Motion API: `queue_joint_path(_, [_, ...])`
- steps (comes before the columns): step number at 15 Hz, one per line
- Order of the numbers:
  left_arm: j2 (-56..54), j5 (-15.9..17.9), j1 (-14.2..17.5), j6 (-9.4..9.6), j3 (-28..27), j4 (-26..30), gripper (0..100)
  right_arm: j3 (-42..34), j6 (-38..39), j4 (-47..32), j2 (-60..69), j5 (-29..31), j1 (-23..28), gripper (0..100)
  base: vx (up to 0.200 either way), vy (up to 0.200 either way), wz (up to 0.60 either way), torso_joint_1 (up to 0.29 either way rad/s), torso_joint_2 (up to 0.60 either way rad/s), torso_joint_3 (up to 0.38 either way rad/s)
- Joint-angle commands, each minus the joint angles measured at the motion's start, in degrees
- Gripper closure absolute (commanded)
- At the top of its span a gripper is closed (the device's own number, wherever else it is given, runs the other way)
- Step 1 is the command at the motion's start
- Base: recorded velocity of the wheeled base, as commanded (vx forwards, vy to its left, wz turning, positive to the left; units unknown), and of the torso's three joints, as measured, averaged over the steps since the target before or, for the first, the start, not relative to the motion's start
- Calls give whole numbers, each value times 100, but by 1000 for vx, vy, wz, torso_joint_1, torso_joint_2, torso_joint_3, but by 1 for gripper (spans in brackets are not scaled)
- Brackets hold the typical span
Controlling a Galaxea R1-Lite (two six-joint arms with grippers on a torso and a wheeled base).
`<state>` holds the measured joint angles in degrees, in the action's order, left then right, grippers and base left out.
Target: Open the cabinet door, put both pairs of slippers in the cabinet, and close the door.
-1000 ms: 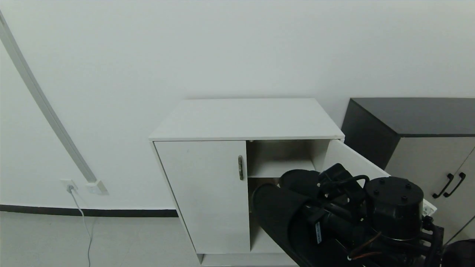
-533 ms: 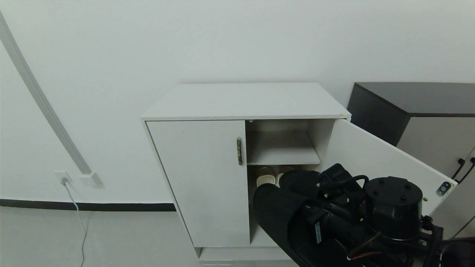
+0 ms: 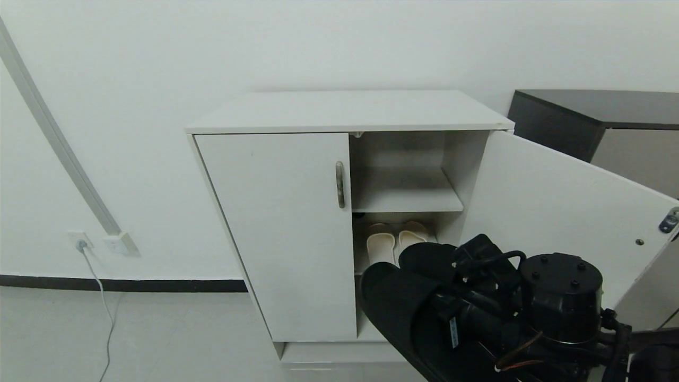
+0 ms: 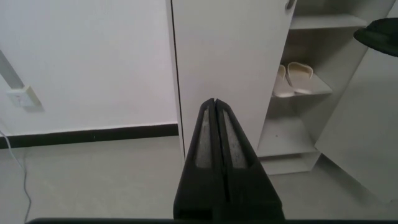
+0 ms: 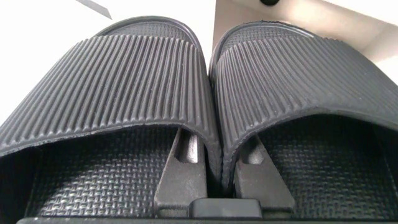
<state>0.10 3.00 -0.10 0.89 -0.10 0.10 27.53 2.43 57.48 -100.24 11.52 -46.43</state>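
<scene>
Room: white wall [image 3: 159,79], pale floor [image 3: 159,339], black skirting [image 3: 122,284], wall socket [image 3: 79,243] with a cable, dark-topped cupboard [image 3: 599,106] on the right
Cabinet [image 3: 345,111]: white, left door [image 3: 276,228] shut, right door [image 3: 557,212] swung wide
Inside: 1 pair of pale slippers [image 3: 395,244] on the middle shelf
Right gripper [image 5: 216,155]: clamped on the 2 black slippers [image 3: 408,297] where their inner sides touch, held before the opening
Left gripper [image 4: 215,134]: fingers pressed together, holding nothing
Writing: small label [image 3: 453,331] on the right arm, unreadable
</scene>
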Motion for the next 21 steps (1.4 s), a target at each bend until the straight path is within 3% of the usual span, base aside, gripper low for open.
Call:
queue_joint_path(1, [8, -1, 1, -1, 1, -1, 100, -2, 4, 0, -13, -1, -6, 100, 0, 0, 0, -105, 452, 359])
queue_joint_path(8, [8, -1, 1, -1, 1, -1, 100, -2, 4, 9, -92, -1, -6, 100, 0, 0, 0, -51, 439, 385])
queue_joint_path(13, [8, -1, 1, -1, 1, -1, 100, -46, -5, 194, -241, -1, -15, 100, 0, 0, 0, 0, 87, 75])
queue_joint_path(15, [8, -1, 1, -1, 1, -1, 100, 42, -128, 1178, -733, 448, 3, 100, 0, 0, 0, 0, 0, 0])
queue_joint_path(16, [8, -1, 1, -1, 1, -1, 100, 438, -251, 1468, -1076, 1036, -41, 100, 0, 0, 0, 0, 0, 0])
queue_joint_path(17, [8, -1, 1, -1, 1, -1, 100, 1018, -190, 1108, -1340, 1740, -173, 100, 0, 0, 0, 0, 0, 0])
queue_joint_path(18, [8, -1, 1, -1, 1, -1, 100, 1282, -84, 791, -1419, 2056, -199, 100, 0, 0, 0, 0, 0, 0])
queue_joint_path(21, [8, -1, 1, -1, 1, -1, 100, 3101, 1252, -2513, -1243, 2988, -410, 100, 0, 0, 0, 0, 0, 0])
